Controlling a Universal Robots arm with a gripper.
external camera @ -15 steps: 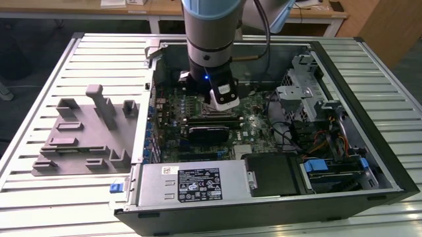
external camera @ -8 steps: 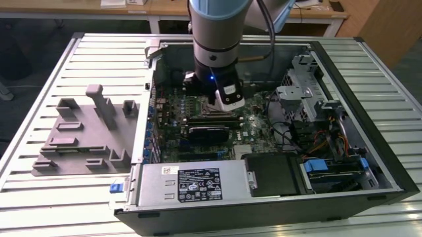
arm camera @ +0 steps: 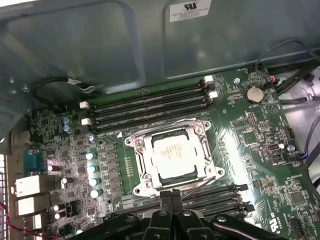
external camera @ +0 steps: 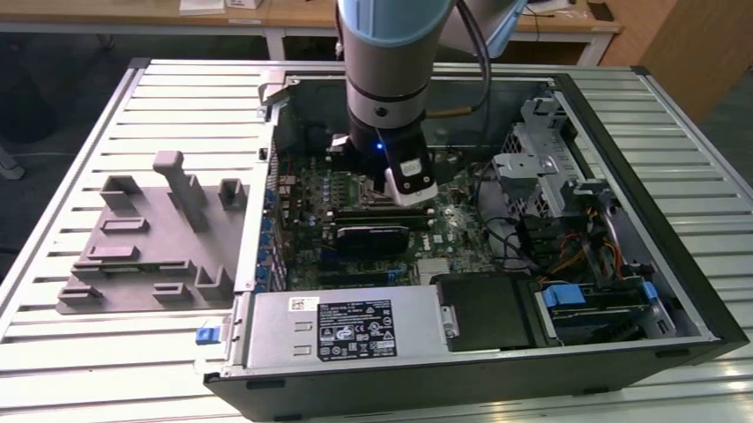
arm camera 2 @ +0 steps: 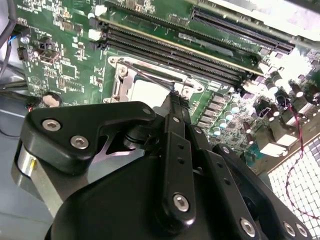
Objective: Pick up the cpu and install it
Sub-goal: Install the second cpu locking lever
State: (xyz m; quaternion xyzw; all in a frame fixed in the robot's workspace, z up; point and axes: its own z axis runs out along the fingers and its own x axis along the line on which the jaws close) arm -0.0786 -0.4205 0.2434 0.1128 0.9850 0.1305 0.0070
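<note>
Okay, the chip [arm camera: 174, 156] sits inside the socket frame [arm camera: 141, 170] already, and your gripper [arm camera: 172, 196], fingers pressed together and empty, hovers just beside that frame; check it lies flat.

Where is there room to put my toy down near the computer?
The ribbed table is bare around the grey holder, on the exterior view's left of the case. Inside the case it is crowded: board, cables, drives, and the gripper beside the cpu.
</note>
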